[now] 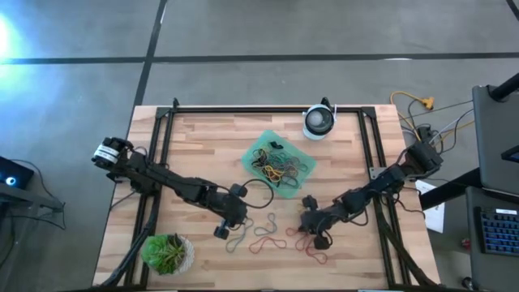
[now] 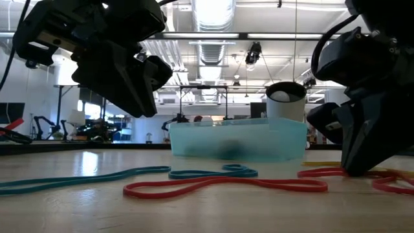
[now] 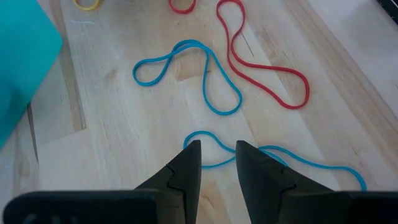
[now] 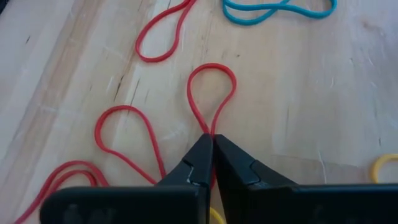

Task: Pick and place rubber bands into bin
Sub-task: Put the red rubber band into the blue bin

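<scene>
from above, i am reaching both arms over the wooden worktop [image 1: 203, 138]. the bin [image 1: 280, 163] is sitting toward twelve o'clock of centre, already holding a tangle of rubber bands. my right pincer [image 1: 312, 235] is working at about five o'clock of the bin, down among the red bands; my left pincer [image 1: 229, 221] is hanging at about seven o'clock of it, over the blue ones. the right arm is the nearer one to the red band.

at table height, the bin [image 2: 236, 138] is standing well behind a long red loop [image 2: 226, 186] lying flat across the front.

past my left fingers [image 3: 185, 171], which are standing partly apart and holding nothing, a blue band [image 3: 186, 71] is lying just ahead, with another passing under the tips.

past my right pincer [image 4: 210, 148], the fingers are pressing together on the red band [image 4: 211, 87], which is running straight away from the tips. i judge the lift comes next, then a carry toward eleven o'clock to the bin.
</scene>
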